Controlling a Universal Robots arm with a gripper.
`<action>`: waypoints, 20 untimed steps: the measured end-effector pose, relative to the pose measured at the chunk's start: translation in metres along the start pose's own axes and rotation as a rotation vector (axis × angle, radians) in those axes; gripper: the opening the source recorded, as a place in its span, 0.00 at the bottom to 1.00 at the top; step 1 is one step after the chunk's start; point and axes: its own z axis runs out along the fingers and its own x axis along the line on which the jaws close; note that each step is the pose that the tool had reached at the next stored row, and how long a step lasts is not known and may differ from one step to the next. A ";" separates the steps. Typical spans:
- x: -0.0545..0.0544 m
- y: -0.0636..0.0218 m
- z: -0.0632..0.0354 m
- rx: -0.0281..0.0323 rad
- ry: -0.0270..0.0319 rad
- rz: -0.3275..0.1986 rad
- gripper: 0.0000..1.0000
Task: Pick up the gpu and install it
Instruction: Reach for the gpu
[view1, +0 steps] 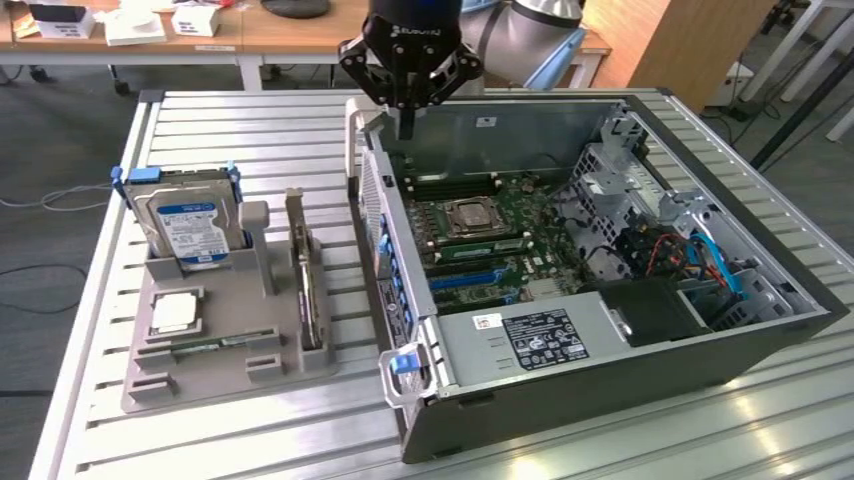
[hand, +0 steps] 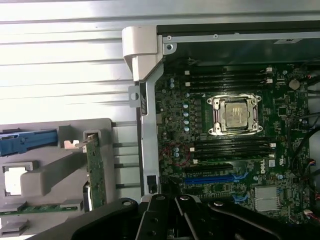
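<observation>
Exterior view first. I see my gripper (view1: 404, 125) hanging over the far corner of the open computer case (view1: 747, 350). Its two fingers are squeezed tight together and there is nothing between them.

The gpu (view1: 311, 300) is not with the gripper. It stands on its thin edge in a grey holder (view1: 214, 375) on the table (view1: 267, 440). It is well apart from the gripper, nearer the camera and toward the exterior view's left of it. The hard drive (view1: 187, 225) with its blue and white label stands in the same holder, further to that side of the gripper. A small silver chip (view1: 174, 312) lies flat near it. Inside the case, nearer the camera than the gripper, is the green board (view1: 494, 240) with a blue slot (view1: 467, 280).

Wrist view next. The gripper (hand: 167, 190) is black and closed, and I see nothing held in it. Just beside its tip is the grey side wall (hand: 150, 125) of the case. The long blue slot (hand: 215, 177) is near it on the board side. The big square socket (hand: 235, 115) is further off on the green board (hand: 175, 100). On the other side of the wall, apart from the gripper, the gpu (hand: 95, 170) shows edge-on in the grey holder (hand: 50, 170), a thin green strip with a little metal tab at one end. The hard drive's blue rail (hand: 25, 142) is further from the gripper than the gpu.
</observation>
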 end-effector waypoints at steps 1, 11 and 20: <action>0.002 -0.0001 0.0000 0.0000 0.0000 0.000 0.11; 0.020 -0.0009 0.0000 0.0000 0.0000 0.000 0.11; 0.037 -0.0017 -0.0001 0.0000 0.0000 0.000 0.11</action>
